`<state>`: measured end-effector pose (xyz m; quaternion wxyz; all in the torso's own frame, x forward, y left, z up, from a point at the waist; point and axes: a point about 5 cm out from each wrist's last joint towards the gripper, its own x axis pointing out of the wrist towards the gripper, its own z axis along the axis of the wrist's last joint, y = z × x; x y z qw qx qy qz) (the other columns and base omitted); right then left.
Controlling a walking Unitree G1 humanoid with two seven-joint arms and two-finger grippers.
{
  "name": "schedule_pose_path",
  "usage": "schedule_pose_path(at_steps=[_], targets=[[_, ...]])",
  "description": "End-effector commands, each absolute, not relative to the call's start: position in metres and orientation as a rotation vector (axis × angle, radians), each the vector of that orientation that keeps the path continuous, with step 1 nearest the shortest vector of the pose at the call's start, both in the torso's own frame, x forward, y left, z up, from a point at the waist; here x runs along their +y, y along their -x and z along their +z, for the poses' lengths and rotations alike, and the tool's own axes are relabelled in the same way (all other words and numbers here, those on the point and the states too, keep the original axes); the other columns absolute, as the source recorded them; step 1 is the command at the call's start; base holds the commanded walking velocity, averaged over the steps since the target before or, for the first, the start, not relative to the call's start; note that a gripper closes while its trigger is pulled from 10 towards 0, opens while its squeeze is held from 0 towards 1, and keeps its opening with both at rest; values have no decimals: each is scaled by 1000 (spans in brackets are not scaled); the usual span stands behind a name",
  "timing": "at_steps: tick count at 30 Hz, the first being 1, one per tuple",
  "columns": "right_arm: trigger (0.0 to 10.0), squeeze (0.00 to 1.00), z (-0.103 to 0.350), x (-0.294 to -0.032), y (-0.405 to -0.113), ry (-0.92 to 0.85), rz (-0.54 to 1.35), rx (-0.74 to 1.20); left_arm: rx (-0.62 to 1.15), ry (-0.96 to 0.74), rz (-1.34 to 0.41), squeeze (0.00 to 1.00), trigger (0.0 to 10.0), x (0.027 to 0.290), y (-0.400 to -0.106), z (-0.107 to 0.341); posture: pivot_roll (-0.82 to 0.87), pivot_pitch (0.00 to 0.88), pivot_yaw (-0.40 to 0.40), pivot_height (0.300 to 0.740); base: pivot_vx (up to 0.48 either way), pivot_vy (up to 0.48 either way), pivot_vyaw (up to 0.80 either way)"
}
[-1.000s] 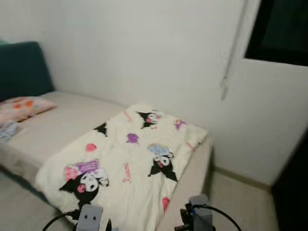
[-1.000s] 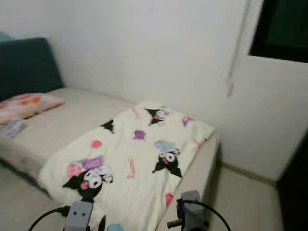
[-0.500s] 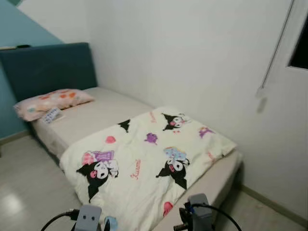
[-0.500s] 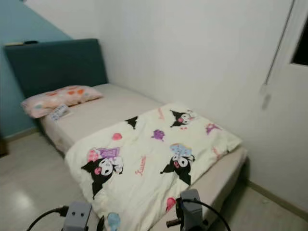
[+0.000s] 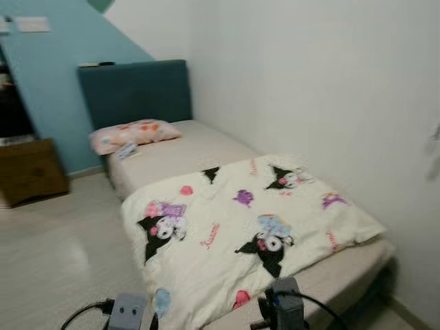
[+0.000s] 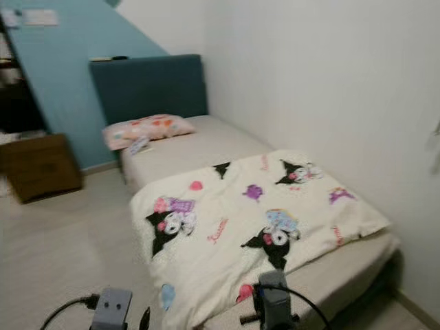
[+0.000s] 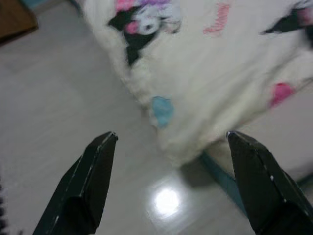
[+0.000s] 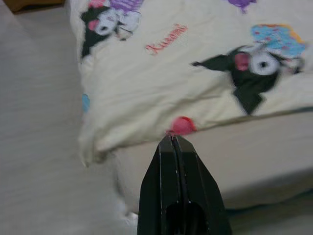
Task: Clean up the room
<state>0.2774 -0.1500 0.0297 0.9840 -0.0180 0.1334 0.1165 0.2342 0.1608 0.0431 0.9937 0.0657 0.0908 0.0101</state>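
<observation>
We face a single bed (image 5: 206, 148) with a beige mattress and a dark teal headboard (image 5: 134, 89), set against a white wall. A cream quilt printed with black-and-purple cartoon figures (image 5: 251, 234) lies crumpled over the foot half, one edge hanging off the side toward the pale floor (image 5: 62, 254). A pink patterned pillow (image 5: 134, 133) rests at the head. Our left pincer (image 7: 171, 147) hangs spread wide above the quilt's drooping corner; our right pincer (image 8: 175, 147) is pressed together near the mattress edge. We judge the quilt light, soft and floppy, not fragile; it will sag when lifted, so pinching a bunched corner seems best.
</observation>
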Motion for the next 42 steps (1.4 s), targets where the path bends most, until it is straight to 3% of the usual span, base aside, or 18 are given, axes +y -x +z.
schedule_pose_path(at_steps=[1, 28, 42], targets=[[10000, 0, 28, -149, -276, 29, 232, 278, 185, -138, 20, 0, 10000, 162, -234, 43, -67, 105, -31, 740, 0, -382, 800], [10000, 0, 30, -149, -278, 23, 231, 272, 185, -135, 22, 0, 10000, 162, -235, 43, -71, 110, -28, 740, 0, -380, 800], [10000, 0, 32, -151, -279, -23, 202, 264, 182, -138, 16, 0, 10000, 162, -237, 44, -72, 109, -24, 740, 0, -287, 0]])
